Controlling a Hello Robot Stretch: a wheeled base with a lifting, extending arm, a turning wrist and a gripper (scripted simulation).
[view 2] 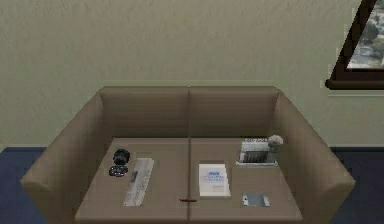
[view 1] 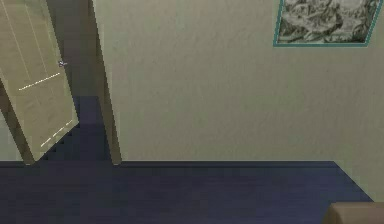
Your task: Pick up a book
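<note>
The robot's base stands with its reaching side turned squarely to the sofa [view 2: 150, 110], near the seat's front edge, while its front faces a plain wall [view 1: 200, 90] beside an open door [view 1: 40, 90].

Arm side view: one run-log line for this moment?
task: pick up book | book: lying flat on sofa, arm side view's right cushion | forward view: open door at left | status: not picked up
</note>
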